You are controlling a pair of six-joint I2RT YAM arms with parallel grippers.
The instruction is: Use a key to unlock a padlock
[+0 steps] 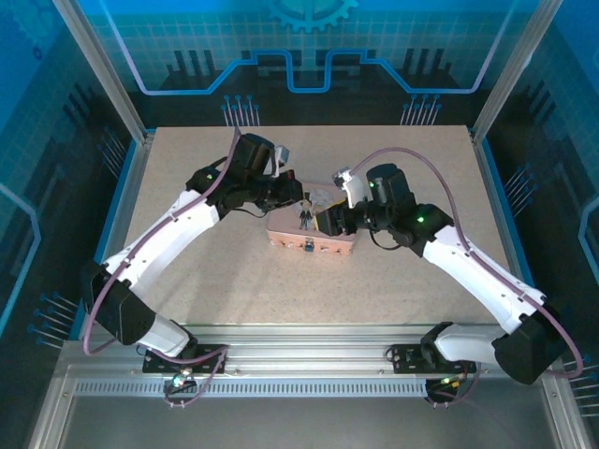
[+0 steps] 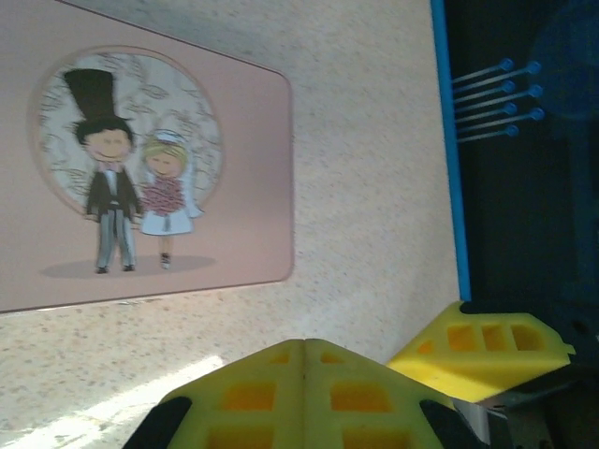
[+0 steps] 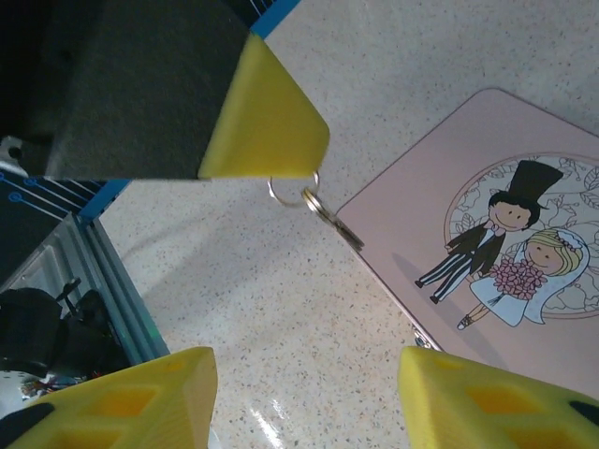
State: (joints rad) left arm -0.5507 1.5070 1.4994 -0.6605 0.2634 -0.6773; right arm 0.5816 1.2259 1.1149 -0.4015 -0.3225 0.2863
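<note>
The pink tin (image 1: pixel 290 234) with the cartoon bride and groom sits about mid tabletop (image 1: pixel 281 299), and both arms are crowded over it. The left pincer (image 2: pixel 304 379) is clamped right down, yellow fingers pressed flat together with no gap. From the right wrist camera you can see what it's got: a little ring (image 3: pixel 288 192) pinched under its tip. The key (image 3: pixel 335 221) dangles off that ring, slanting toward 4 o'clock so its end lands right at the tin's edge. Can't tell if it actually touches the tin or just hangs over it.

The right pincer (image 3: pixel 304 398) is standing fairly wide with nothing between the fingers, just speckled tabletop under the gap. In the top view it's over the tin's right side, with the left one at about 11 o'clock. One of its yellow fingers pokes into the left wrist view at 4 o'clock, just beside the left pincer's own fingers.

The padlock (image 1: pixel 310 248), as far as I can make out, is the tiny teal speck on the tin's near wall, at 6 o'clock from the lid picture. Too small to say if it's locked.
</note>
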